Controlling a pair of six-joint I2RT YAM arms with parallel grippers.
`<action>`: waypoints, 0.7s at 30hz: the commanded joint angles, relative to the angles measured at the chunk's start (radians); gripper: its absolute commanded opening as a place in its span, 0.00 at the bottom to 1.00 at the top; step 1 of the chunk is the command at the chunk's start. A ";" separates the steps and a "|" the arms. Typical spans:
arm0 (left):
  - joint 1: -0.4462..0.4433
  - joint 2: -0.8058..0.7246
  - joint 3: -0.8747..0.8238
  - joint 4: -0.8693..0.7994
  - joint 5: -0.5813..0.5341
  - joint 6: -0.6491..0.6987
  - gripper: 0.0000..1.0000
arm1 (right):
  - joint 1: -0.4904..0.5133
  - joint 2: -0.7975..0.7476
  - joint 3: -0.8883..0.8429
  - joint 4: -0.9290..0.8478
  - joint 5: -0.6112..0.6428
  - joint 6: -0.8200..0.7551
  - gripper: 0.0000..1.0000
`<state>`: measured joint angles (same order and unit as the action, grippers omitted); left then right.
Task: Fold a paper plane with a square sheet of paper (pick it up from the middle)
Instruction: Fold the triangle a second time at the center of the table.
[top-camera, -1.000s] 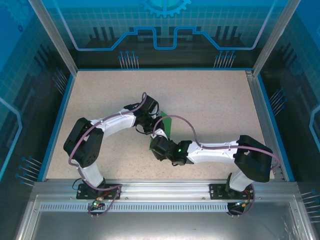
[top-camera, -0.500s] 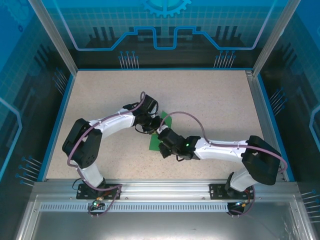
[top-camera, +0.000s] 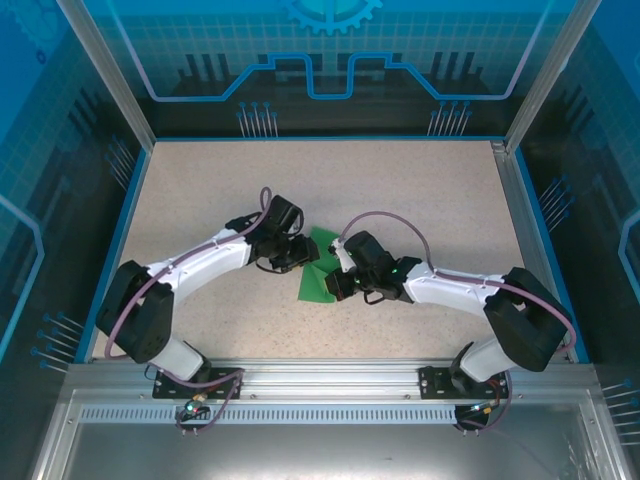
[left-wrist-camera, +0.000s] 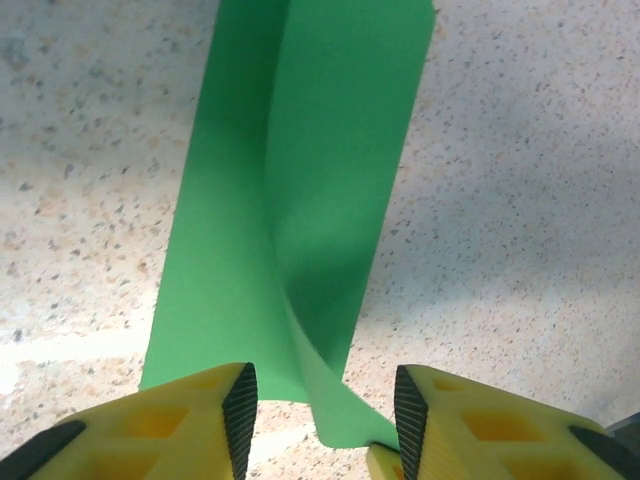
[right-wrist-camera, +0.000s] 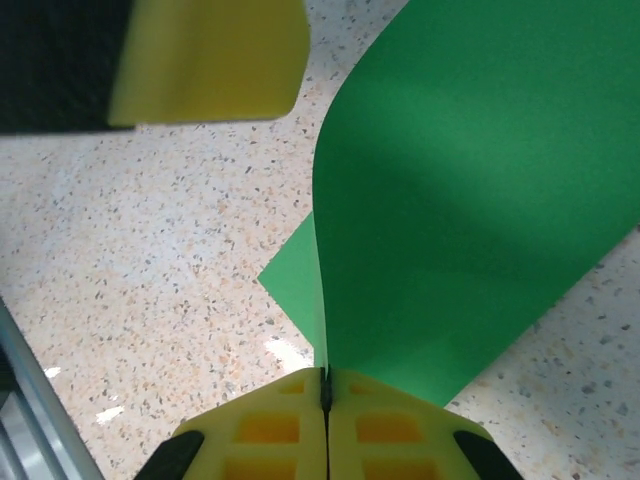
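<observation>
Both arms wear glossy white shells on their long links, left arm (top-camera: 205, 262) and right arm (top-camera: 455, 288) alike, with bulky black housings at the joints. A mauve cable (top-camera: 385, 214) loops along each. Black base plates (top-camera: 182, 378) sit at seven and five o'clock in the overhead view. A small green light (top-camera: 398, 267) glows on the right arm. The left gripper (left-wrist-camera: 320, 400) and right gripper (right-wrist-camera: 326, 385) have yellow fingers (left-wrist-camera: 190, 425) with recessed pockets, and black pads (left-wrist-camera: 240, 410) line the inner faces.

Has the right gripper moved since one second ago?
Yes. The right gripper shifted rightward and a little farther from the near rail; it is shut on the green paper.
</observation>
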<state>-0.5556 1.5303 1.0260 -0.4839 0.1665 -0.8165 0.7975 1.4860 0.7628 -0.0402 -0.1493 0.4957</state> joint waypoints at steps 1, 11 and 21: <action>-0.001 -0.049 -0.073 0.035 -0.013 -0.049 0.36 | -0.027 0.026 0.021 -0.025 -0.077 -0.033 0.06; -0.053 -0.010 -0.204 0.166 0.033 -0.110 0.16 | -0.078 0.076 0.089 -0.167 -0.073 -0.064 0.05; -0.070 0.078 -0.191 0.179 0.007 -0.114 0.14 | -0.098 0.132 0.141 -0.198 -0.096 -0.054 0.05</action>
<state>-0.6174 1.5856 0.8307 -0.3141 0.1764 -0.9184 0.7170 1.5990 0.8577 -0.2028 -0.2150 0.4503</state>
